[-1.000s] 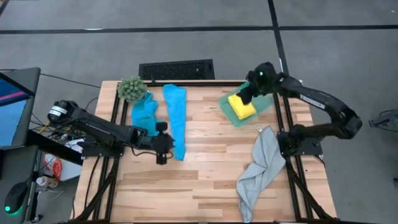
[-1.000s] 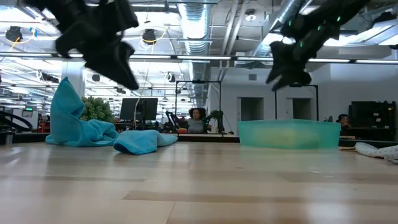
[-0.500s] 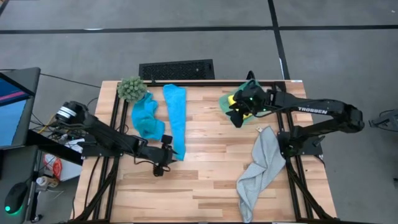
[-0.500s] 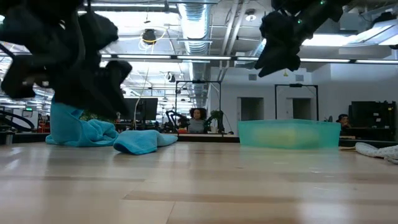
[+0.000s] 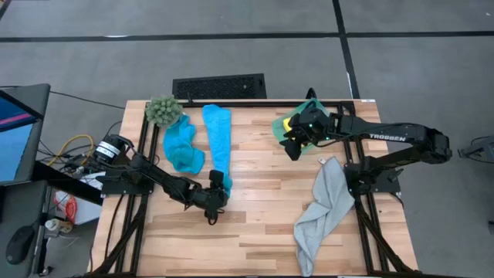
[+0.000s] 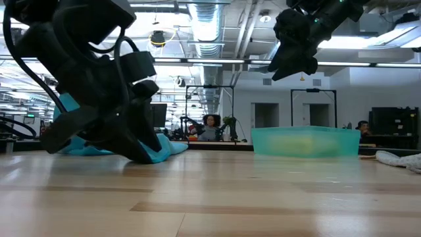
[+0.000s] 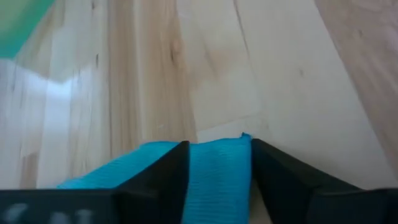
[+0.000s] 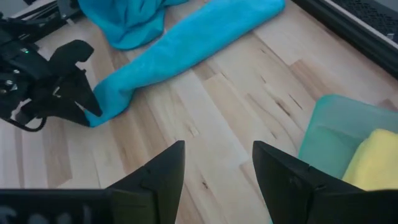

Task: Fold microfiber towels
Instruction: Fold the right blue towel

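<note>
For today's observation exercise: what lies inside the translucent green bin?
A yellow towel lies in the green bin. The right pincer above hides part of the bin, so anything beneath it cannot be seen.

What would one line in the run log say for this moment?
left gripper: around near end of long blue towel | right gripper: open, above green bin | grey towel: unfolded

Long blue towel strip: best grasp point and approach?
Grip the long blue towel at its near end corner, from above, where the left gripper sits with fingers open around it. It lies flat and straight, so lifting that end likely folds it onto its far half.
</note>
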Robot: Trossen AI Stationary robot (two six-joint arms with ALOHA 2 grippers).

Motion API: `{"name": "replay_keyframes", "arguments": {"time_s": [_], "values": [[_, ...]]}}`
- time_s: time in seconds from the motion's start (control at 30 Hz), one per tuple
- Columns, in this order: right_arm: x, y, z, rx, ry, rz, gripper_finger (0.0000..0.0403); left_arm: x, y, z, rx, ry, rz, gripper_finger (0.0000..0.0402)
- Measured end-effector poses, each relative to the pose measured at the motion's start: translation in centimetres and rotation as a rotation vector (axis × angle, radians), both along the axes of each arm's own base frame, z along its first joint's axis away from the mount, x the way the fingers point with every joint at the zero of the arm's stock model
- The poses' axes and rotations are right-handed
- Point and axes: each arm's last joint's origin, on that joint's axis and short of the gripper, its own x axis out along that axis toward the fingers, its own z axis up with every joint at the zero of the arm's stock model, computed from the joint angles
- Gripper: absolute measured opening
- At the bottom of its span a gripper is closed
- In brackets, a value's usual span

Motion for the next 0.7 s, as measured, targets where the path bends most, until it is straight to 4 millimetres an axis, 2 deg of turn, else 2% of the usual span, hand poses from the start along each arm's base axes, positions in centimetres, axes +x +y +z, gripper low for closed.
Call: {"name": "replay_keyframes", "arguments": {"time_s": [0.13, 0.17, 0.23, 0.37, 0.47, 0.53, 0.7], "values": [[0.1, 0.4, 0.0, 0.001, -0.002, 0.014, 0.0212, -0.1, -0.1, 1.0, 0.010, 0.024, 0.005, 0.0036], [0.2, 0.6, 0.0, 0.000, -0.003, 0.023, 0.0212, -0.2, 0.0, 1.4, 0.029, 0.032, 0.018, 0.0019], [0.5, 1.1, 0.0, -0.004, -0.013, 0.050, 0.0212, 0.1, 0.0, 2.8, 0.051, 0.010, 0.051, 0.0011], [2.2, 2.8, -0.5, -0.027, -0.048, 0.142, 0.0212, 0.7, 0.0, 7.0, 0.080, -0.062, 0.088, 0.0003], [4.0, 4.3, -1.4, -0.070, -0.079, 0.238, 0.0212, 1.1, 0.0, 11.5, 0.091, -0.177, 0.111, 0.0002], [5.5, 5.4, -2.1, -0.102, -0.122, 0.299, 0.0212, 0.8, 0.2, 14.4, 0.101, -0.250, 0.128, 0.0002], [8.4, 7.1, -3.5, -0.161, -0.233, 0.352, 0.0212, -0.8, 1.2, 19.9, 0.132, -0.371, 0.172, 0.0002]]}}
